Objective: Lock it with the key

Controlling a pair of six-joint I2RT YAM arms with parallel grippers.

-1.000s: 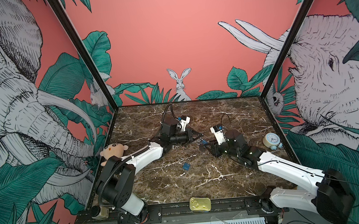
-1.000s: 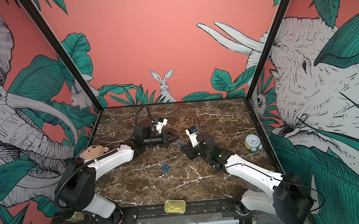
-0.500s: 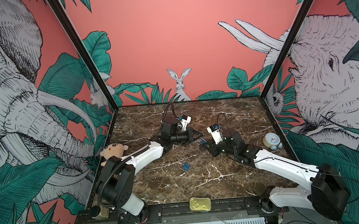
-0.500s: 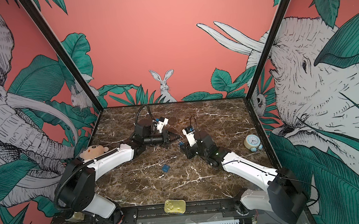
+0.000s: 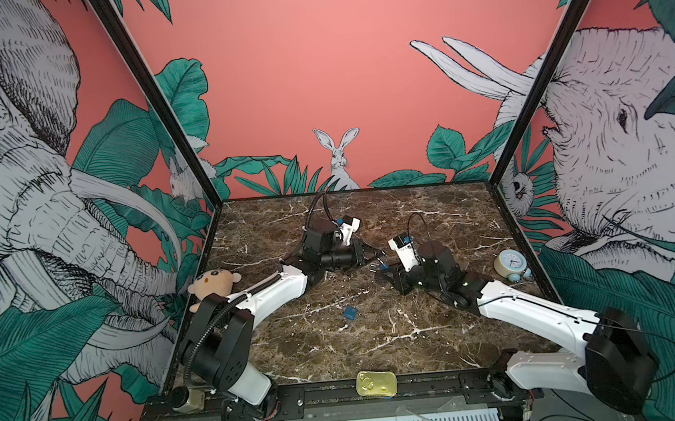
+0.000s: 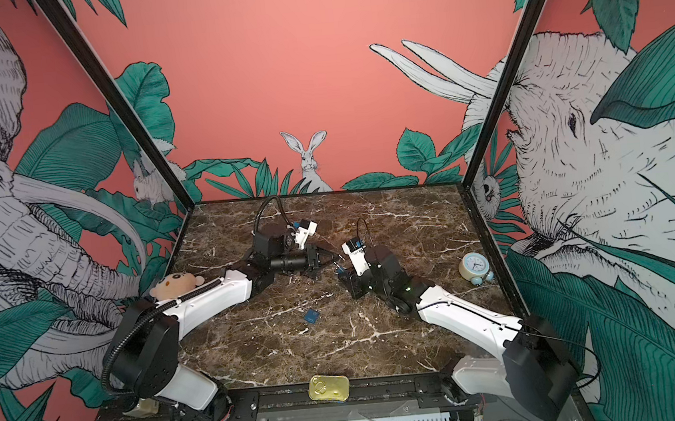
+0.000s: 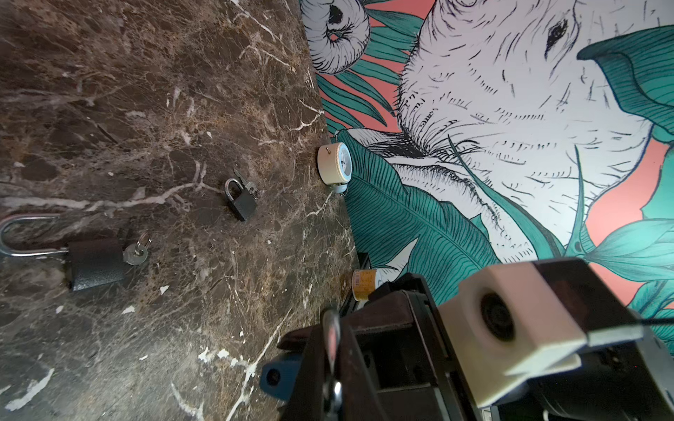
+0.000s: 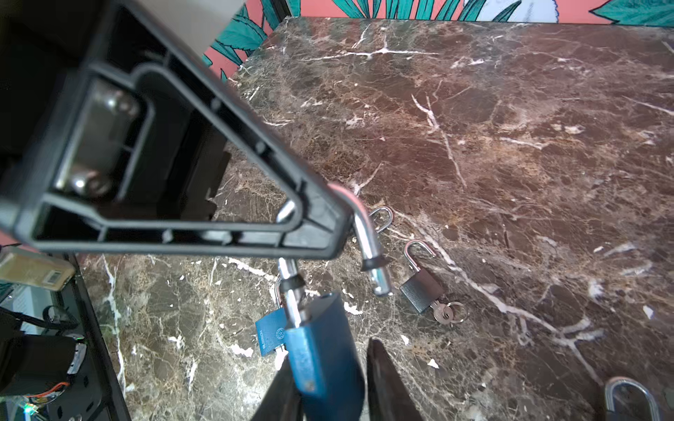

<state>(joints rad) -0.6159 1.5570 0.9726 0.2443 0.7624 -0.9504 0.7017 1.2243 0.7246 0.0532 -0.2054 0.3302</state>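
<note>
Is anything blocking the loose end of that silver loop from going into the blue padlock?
Nothing visible does. The free end of the silver metal shackle hangs in open air just off the top of the blue padlock body, with only bare space between them. The left gripper pinches the shackle's bend.

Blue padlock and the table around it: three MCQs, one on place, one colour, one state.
1. On the brown marble table, the cream round alarm clock stands: A centre; B right edge; C front edge.
2. The flat oval tin is: A red; B white; C gold.
3. The silver shackle of the blue metal padlock between the fingers of the right gripper is: A open; B shut; C missing.
Key: 1 B, it sits at that edge in both top views; 2 C, it shines gold; 3 A, its free leg hangs clear of the body.
</note>
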